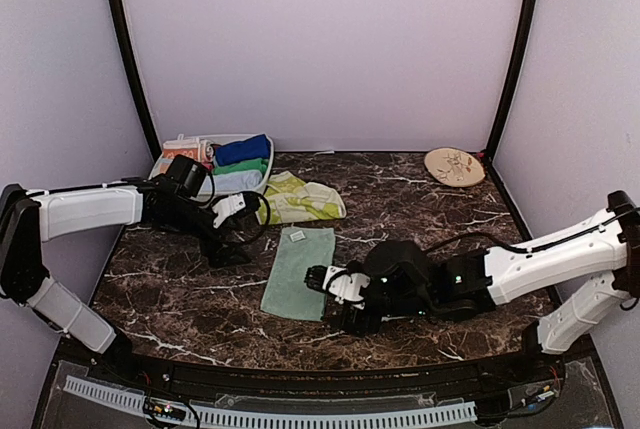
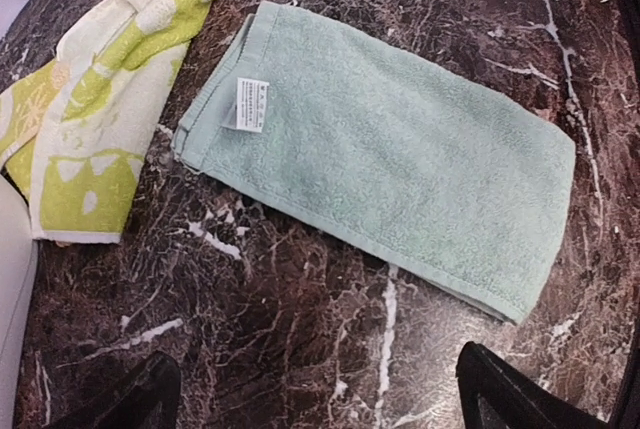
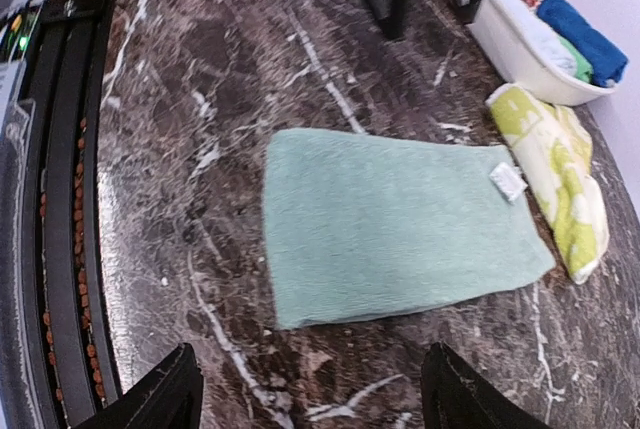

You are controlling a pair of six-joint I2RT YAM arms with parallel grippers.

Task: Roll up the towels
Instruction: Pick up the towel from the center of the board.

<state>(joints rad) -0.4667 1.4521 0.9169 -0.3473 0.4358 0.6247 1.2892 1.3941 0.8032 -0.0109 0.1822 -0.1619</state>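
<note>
Mint-green towel [image 1: 299,271] lies flat and unrolled at the centre of the table [image 1: 420,209], evidently spread ready for rolling, with the left pincer [image 2: 320,399] at its 10 o'clock and the right pincer [image 3: 310,394] at its 4 o'clock, both released and grasping nothing.

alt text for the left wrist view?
A pale mint green towel lies folded flat on a dark marble table, white label near its left end. A yellow-green patterned towel lies beside it at left. The left gripper is open and empty, fingertips at the bottom corners.
</note>
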